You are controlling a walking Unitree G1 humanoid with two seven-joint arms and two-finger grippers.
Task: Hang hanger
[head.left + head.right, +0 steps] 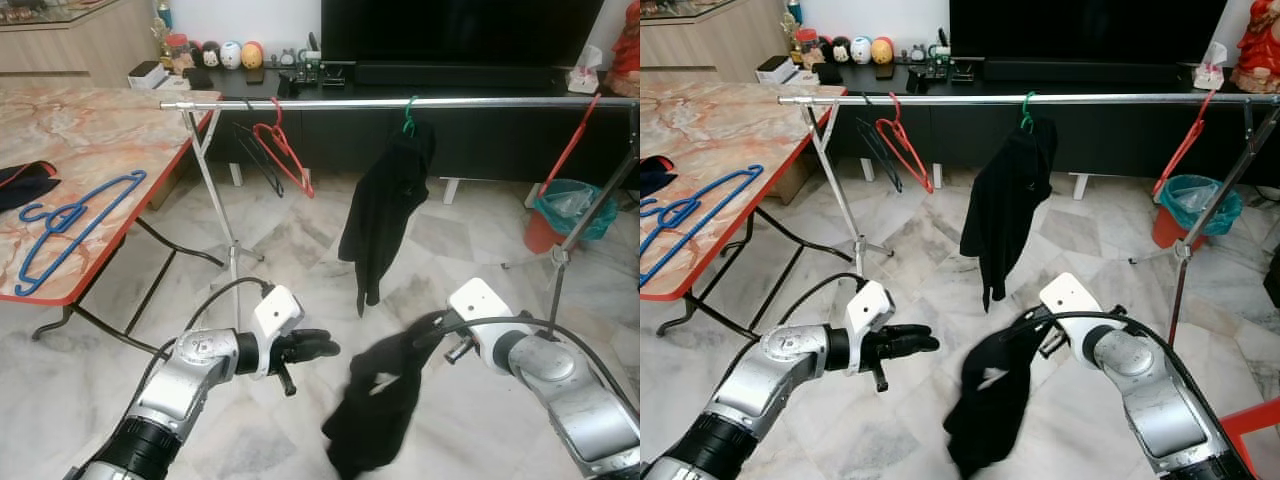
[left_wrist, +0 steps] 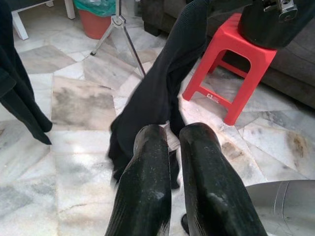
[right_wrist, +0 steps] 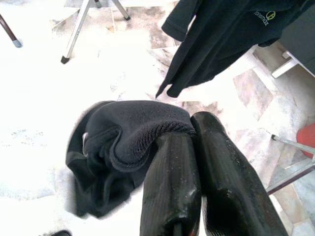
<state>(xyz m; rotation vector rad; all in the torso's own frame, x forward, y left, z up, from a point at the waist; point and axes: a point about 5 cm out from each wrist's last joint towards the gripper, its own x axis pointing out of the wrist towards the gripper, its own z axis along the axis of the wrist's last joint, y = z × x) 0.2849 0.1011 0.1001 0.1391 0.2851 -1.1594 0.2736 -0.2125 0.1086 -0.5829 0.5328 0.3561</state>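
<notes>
Garment [image 1: 375,420] pinched in right gripper [image 3: 194,132], hanger hidden; left gripper [image 1: 318,348] fingers together

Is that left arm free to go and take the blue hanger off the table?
Probably yes. The left gripper holds nothing, its fingers together, and nothing stands between it and the blue hanger lying near the table edge on that side. It would likely need to turn or step closer.
</notes>
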